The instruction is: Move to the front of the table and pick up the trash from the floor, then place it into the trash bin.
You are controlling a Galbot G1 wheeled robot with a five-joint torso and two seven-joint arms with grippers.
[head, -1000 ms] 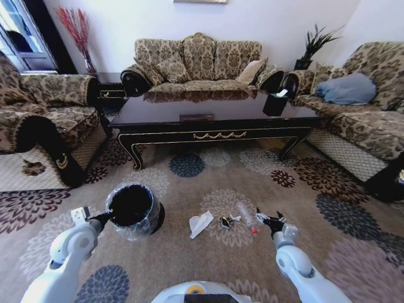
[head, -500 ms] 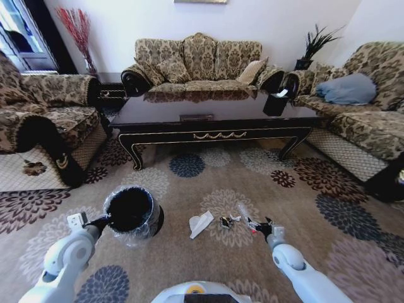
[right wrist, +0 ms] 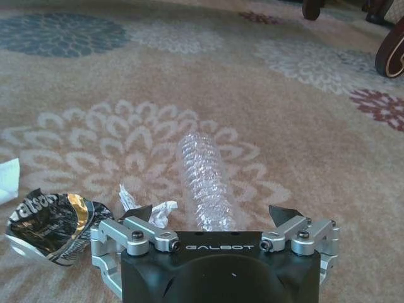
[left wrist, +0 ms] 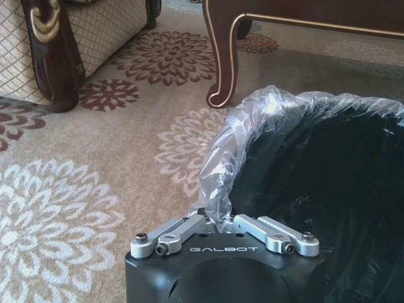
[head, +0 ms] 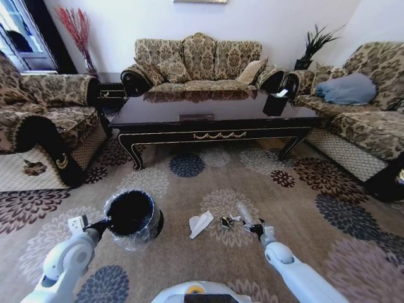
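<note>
— Jaws first: how do they stand?

— Right gripper [right wrist: 211,218] is spread wide, one fingertip [right wrist: 140,213] on each side of the tube [right wrist: 203,183], low over the carpet [right wrist: 303,139]; I can't tell if they touch it. Left gripper [left wrist: 214,218] is clenched on the bag [left wrist: 252,126] at the bin [head: 131,216] rim.

— Where does the trash lie?

— On the carpet in front of the table [head: 208,113]. From the wrapper [head: 225,221], the paper [head: 201,223] is at nine o'clock, the tube [head: 245,214] at two, the bin far out at nine.

— Counts?

— One tube, one wrapper [right wrist: 47,221], one folded paper, one small white scrap [right wrist: 148,205] beside the wrapper. One bin, one table.
</note>
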